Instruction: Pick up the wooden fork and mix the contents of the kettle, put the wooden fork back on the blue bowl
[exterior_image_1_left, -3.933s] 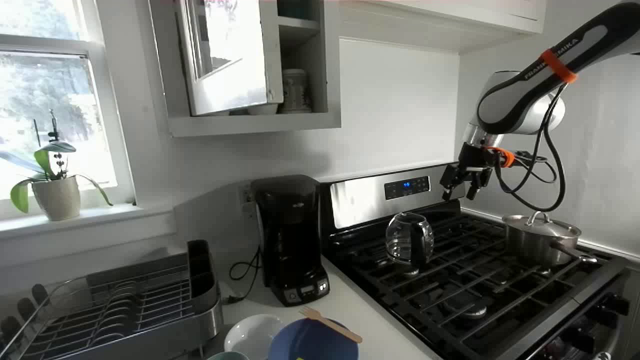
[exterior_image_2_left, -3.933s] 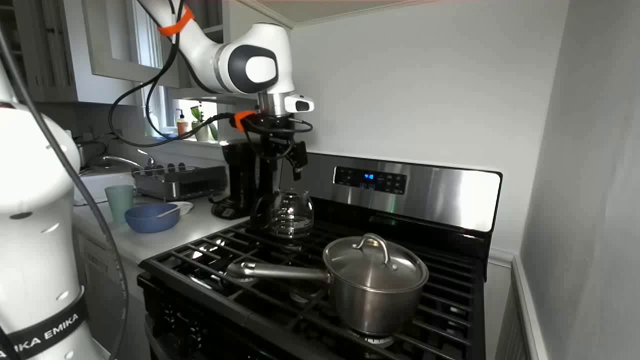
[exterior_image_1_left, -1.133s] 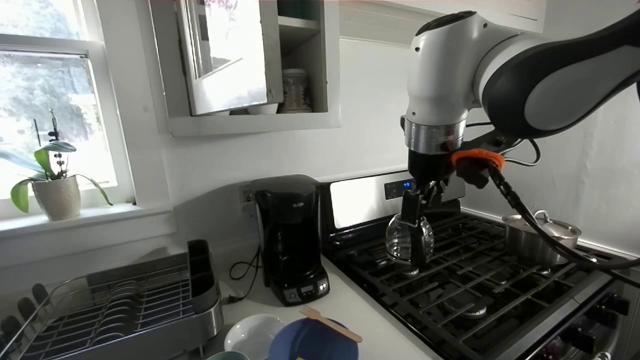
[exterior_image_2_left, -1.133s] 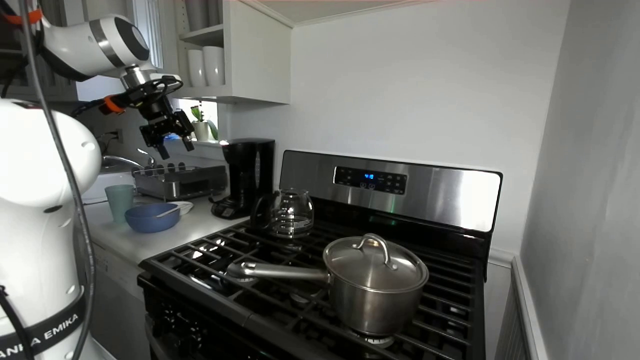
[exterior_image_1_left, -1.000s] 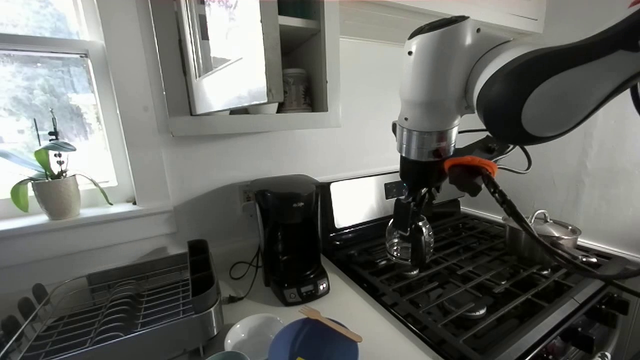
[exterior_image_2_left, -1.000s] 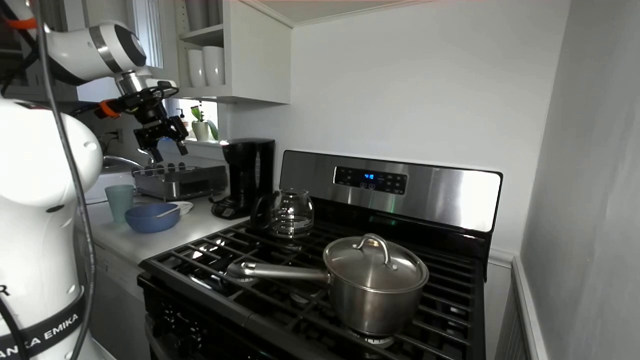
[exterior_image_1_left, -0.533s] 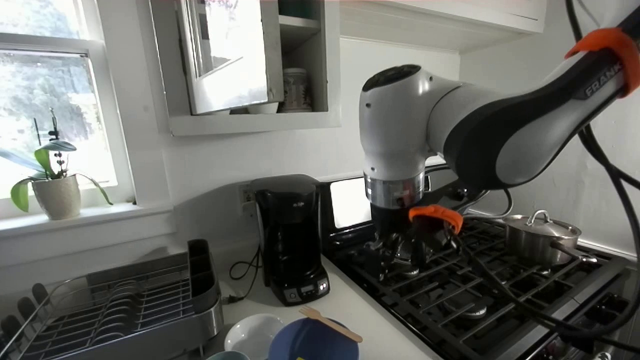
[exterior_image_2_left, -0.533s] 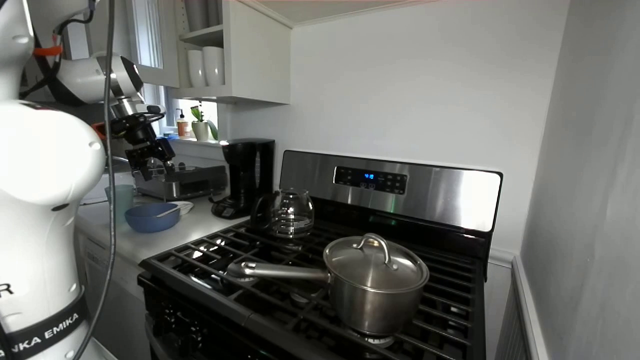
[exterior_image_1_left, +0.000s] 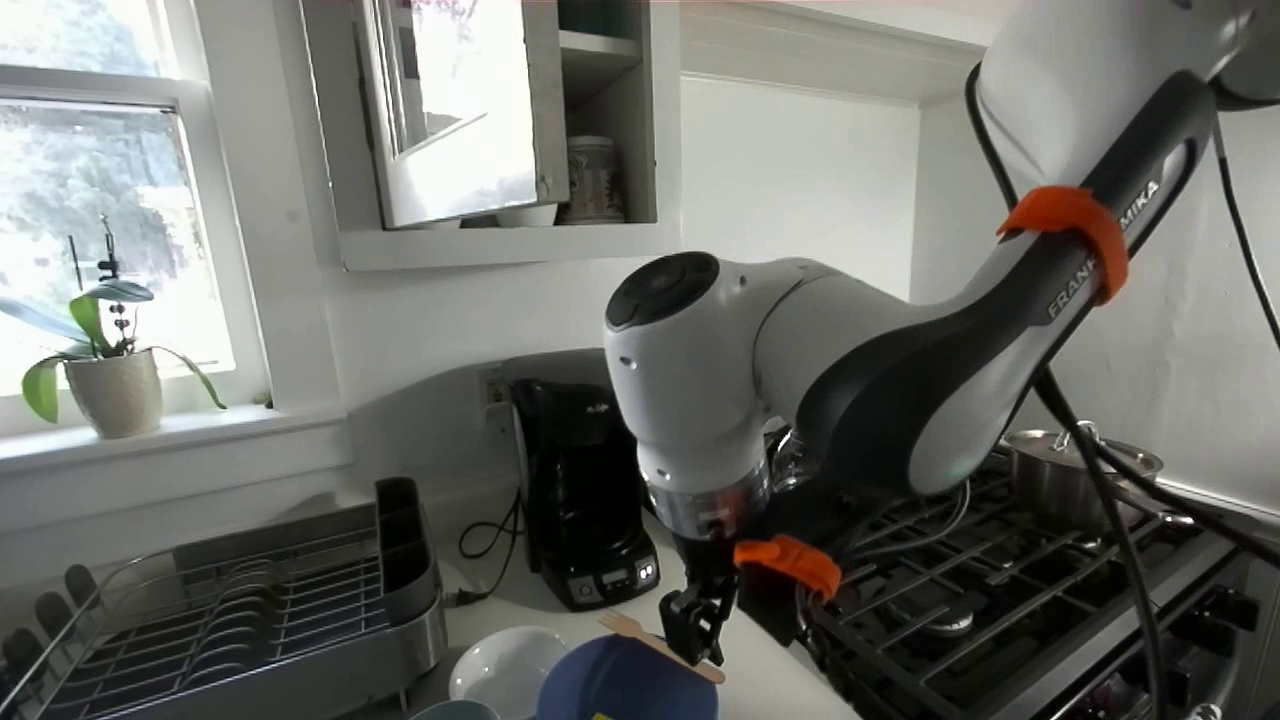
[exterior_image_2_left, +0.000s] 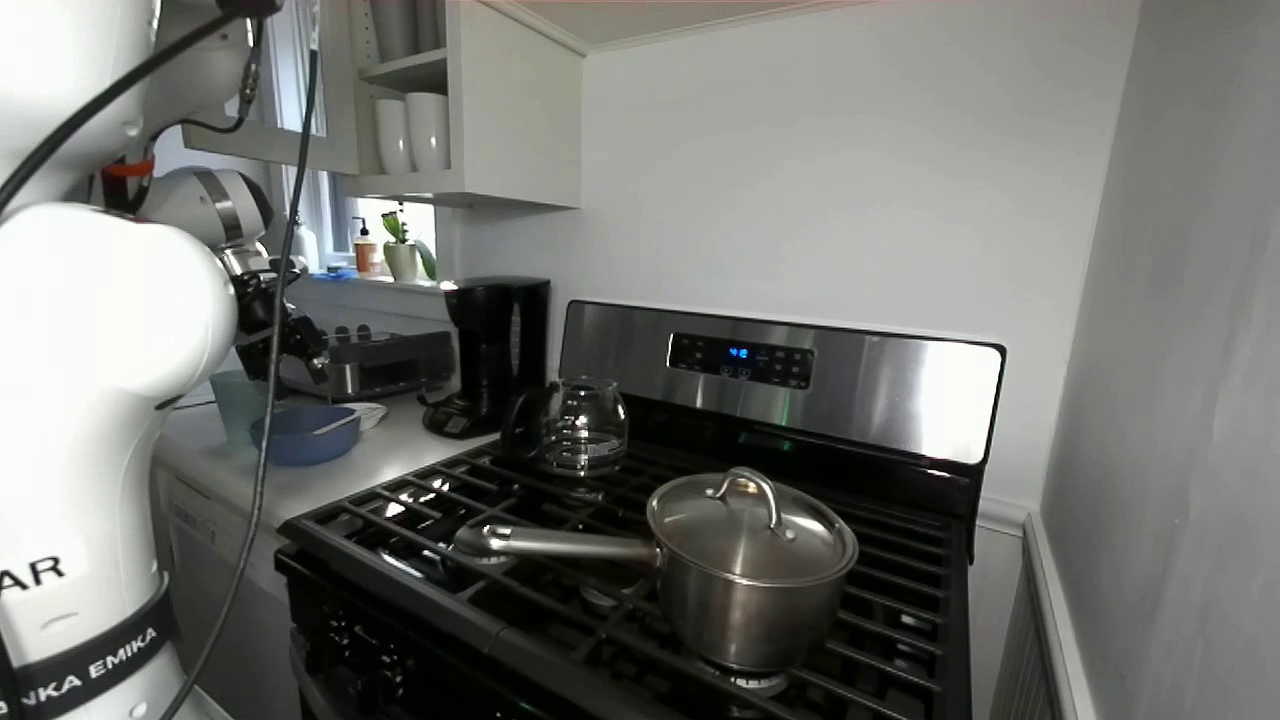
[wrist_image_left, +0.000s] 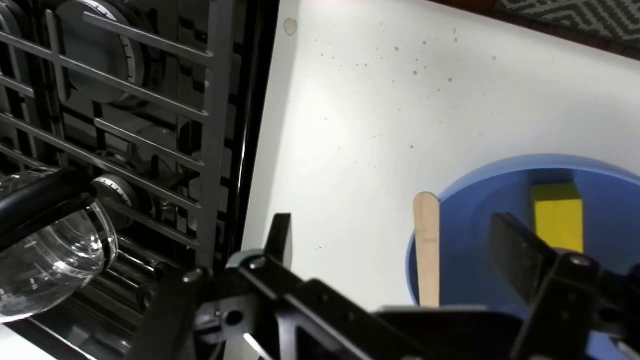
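1. Wooden fork (exterior_image_1_left: 643, 636) lies across the rim of the blue bowl (exterior_image_1_left: 650, 688); probably light, stiff, easily slid. Grip mid-handle (not the tines).
2. Tool (wrist_image_left: 392, 240) stands spread, holding nothing, above the handle.
3. Worktop (exterior_image_1_left: 770, 690) between bowl and stove (exterior_image_1_left: 1000, 590) edge should allow room for lift-off.

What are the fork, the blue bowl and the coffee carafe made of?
Fork: apparently wood, from its matte, tan look. Blue bowl: smooth and evenly coloured; plastic or glazed ceramic, I can't tell which. Coffee carafe: most likely glossy glass, see-through with crisp glints.
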